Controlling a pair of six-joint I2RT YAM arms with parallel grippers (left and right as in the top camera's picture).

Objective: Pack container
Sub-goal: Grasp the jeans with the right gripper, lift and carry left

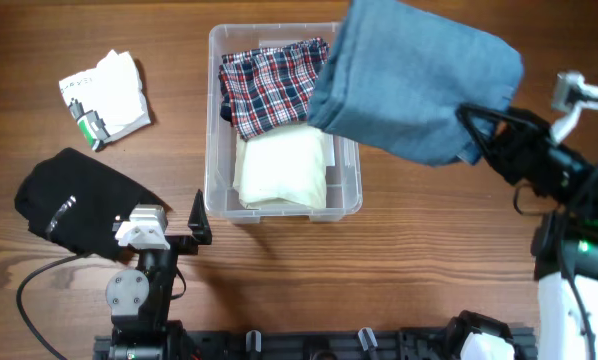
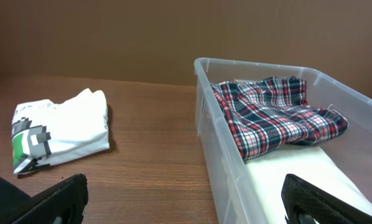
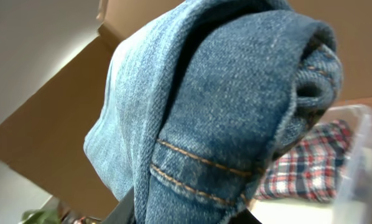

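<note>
The clear plastic container (image 1: 215, 150) stands at the table's middle. Inside it lie a plaid cloth (image 1: 269, 85) at the far end and a cream folded cloth (image 1: 282, 168) at the near end. Both also show in the left wrist view: the container (image 2: 218, 124), the plaid cloth (image 2: 273, 112). My right gripper (image 1: 476, 128) is shut on folded blue jeans (image 1: 414, 75) and holds them in the air over the container's right side; the jeans fill the right wrist view (image 3: 217, 106). My left gripper (image 1: 197, 222) is open and empty beside the container's near left corner.
A white printed shirt (image 1: 104, 95) lies folded at the far left, also in the left wrist view (image 2: 58, 134). A black garment (image 1: 79, 200) lies at the near left, beside the left arm.
</note>
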